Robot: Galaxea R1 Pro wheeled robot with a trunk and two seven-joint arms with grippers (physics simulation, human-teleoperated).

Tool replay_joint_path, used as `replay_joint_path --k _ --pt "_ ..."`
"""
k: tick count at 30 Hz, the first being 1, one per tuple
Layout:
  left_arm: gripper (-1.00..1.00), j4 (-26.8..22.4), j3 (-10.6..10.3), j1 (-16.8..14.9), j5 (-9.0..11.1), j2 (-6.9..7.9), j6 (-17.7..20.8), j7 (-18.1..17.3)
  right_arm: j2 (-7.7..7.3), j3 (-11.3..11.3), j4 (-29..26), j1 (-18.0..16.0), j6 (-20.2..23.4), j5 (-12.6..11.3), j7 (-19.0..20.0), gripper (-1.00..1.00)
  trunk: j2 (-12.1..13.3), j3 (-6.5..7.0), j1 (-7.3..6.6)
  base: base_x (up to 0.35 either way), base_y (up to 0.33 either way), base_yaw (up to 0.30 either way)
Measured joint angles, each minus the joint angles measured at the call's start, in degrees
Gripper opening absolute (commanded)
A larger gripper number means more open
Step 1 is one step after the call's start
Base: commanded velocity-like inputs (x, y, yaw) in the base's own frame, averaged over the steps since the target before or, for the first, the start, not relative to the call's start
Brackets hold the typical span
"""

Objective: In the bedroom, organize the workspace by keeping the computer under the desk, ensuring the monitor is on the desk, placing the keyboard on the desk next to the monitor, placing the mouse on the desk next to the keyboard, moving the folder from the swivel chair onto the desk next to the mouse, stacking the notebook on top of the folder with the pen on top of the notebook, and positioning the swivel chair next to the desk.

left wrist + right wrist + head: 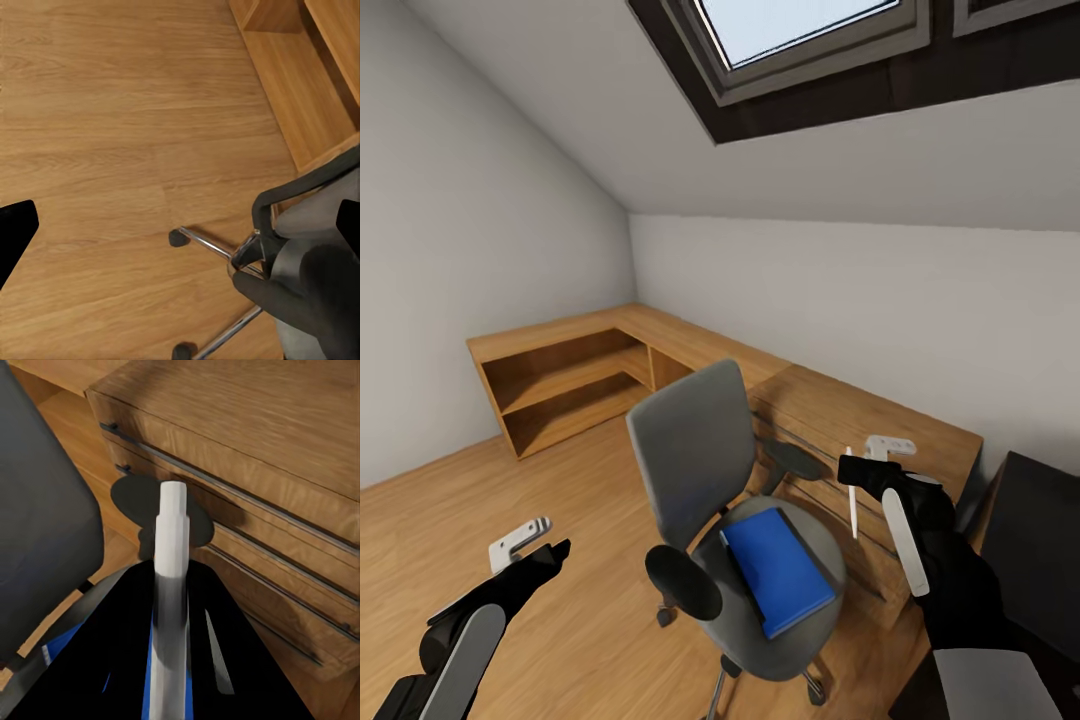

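On the swivel chair (760, 520) lies the folder (778, 570); right claw (852, 478) grips the pen (851, 495).

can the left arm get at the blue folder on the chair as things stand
Probably yes: the folder lies uncovered on the swivel chair seat, and the left gripper is open, though the near armrest stands between them.

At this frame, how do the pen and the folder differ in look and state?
The pen is a thin white stick, while the folder is a broad, flat bright blue rectangle. The pen hangs roughly upright, clamped in the right gripper, whereas the folder lies flat on the swivel chair seat, held by nothing. The pen looks much shorter than the folder. Neither is on a desk.
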Motion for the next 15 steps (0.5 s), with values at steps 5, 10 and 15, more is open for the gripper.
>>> replay_joint_path --k 5,10,15 --pt "1.0 0.1 0.0 0.0 0.0 -0.01 0.0 0.0 -0.02 0.0 0.0 0.0 -0.1 0.0 0.0 -1.0 2.0 0.9 -1.1 0.0 0.0 -0.216" --pt "1.0 0.0 0.0 0.0 0.0 -0.01 0.1 0.0 0.04 0.0 0.0 0.0 -0.1 0.0 0.0 -1.0 4.0 1.8 -2.2 0.0 0.0 -0.097" --pt "1.0 0.0 -0.1 0.0 0.0 -0.01 0.2 0.0 0.07 0.0 0.0 0.0 -0.1 0.0 0.0 -1.0 6.0 2.7 -3.3 0.0 0.0 -0.02"
